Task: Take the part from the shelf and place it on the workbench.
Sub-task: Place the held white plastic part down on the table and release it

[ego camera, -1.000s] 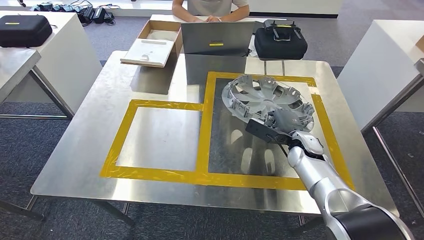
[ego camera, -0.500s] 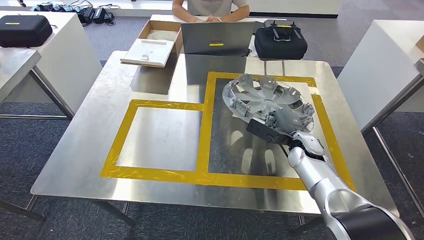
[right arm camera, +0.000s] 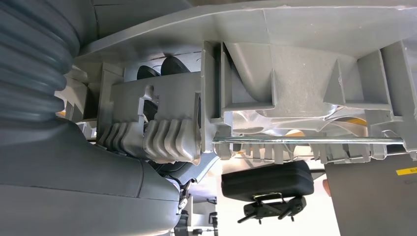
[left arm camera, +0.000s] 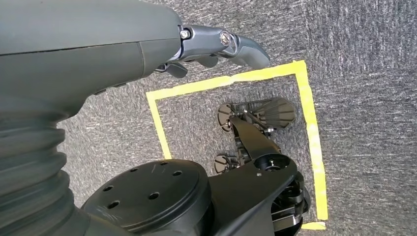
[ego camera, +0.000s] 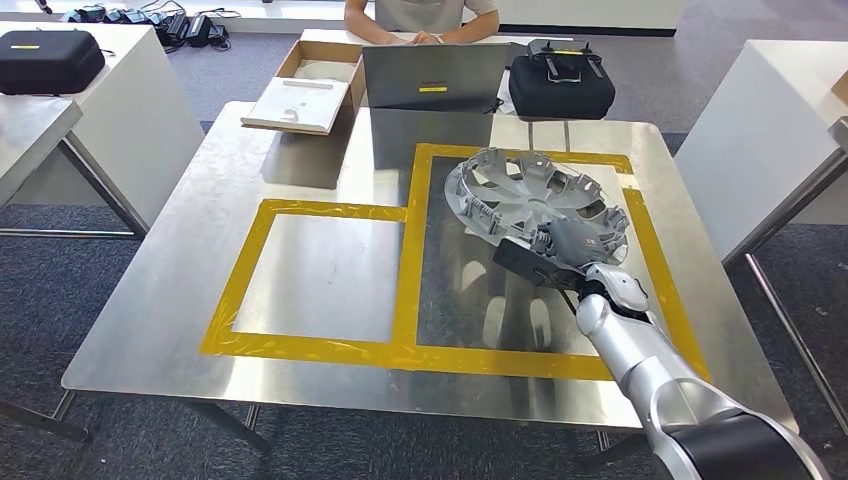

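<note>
Hubcap tilted inside taped box, near rim gripped by R hand; L hand prob. empty.

On my head view, the right arm is a silver, glossy tube built of rounded segments, ending near the shoulder in a matte black sleeve. Its wrist carries a black rectangular camera block with a thin black cable. The right hand is dark grey. On my left wrist view, the left hand shows a grey ribbed bellows cover, a smooth dark grey shell, and metal-grey fingers fastened with visible screws.
</note>
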`<state>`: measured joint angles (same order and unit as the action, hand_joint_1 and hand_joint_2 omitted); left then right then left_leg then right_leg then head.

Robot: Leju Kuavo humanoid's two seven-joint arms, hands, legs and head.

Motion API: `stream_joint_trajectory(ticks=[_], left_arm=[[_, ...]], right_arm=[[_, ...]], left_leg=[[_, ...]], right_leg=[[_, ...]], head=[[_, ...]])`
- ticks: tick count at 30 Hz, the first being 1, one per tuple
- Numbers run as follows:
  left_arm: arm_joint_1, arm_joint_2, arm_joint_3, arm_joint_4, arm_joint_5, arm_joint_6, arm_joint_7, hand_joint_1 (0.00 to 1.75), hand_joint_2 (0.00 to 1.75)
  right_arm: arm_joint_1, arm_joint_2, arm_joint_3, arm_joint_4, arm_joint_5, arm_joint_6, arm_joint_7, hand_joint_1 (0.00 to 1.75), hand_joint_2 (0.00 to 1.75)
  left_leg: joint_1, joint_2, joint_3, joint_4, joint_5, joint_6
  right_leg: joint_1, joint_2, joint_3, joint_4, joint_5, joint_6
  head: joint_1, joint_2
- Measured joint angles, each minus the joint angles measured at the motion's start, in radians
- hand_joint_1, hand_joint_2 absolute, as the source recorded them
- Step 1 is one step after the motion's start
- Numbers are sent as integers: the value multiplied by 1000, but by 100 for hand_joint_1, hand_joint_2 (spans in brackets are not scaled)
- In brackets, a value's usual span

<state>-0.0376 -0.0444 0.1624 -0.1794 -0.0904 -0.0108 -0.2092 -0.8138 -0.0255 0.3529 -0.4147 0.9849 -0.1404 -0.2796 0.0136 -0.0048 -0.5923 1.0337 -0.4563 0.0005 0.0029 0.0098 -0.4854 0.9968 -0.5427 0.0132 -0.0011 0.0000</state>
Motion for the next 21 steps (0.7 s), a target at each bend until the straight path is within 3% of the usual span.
stream_joint_trajectory(ticks=[11, 15, 16, 20, 21], left_arm=[[-2, 0, 0, 0, -4, -14, -3, 0, 175], [-2, 0, 0, 0, -4, -14, -3, 0, 175], [-3, 0, 0, 0, -6, -9, -3, 0, 175], [-4, 0, 0, 0, -14, 10, -7, 0, 0], [-4, 0, 0, 0, -17, 10, -8, 0, 0]], right_arm=[[0, -6, 10, 0, -1, 0, 0, 175, 175], [1, -7, 12, 1, -2, 1, 0, 0, 0], [3, -8, 12, 1, -4, 2, 1, 0, 0], [23, -10, 13, 7, -12, 9, 4, 0, 0], [28, -10, 13, 9, -12, 9, 3, 0, 0]], left_leg=[[0, 0, 0, 0, 0, 0], [0, 0, 0, 0, 0, 0], [0, 0, 0, 0, 0, 0], [0, -1, -1, 0, 0, 0], [0, -1, -2, 0, 0, 0]], right_leg=[[0, 0, 0, 0, 0, 0], [0, 0, 0, 0, 0, 0], [0, 0, 0, 0, 0, 0], [0, -1, 0, 0, 0, 0], [0, -1, -1, 0, 0, 0]], head=[[0, 0], [0, 0], [0, 0], [0, 0], [0, 0]])
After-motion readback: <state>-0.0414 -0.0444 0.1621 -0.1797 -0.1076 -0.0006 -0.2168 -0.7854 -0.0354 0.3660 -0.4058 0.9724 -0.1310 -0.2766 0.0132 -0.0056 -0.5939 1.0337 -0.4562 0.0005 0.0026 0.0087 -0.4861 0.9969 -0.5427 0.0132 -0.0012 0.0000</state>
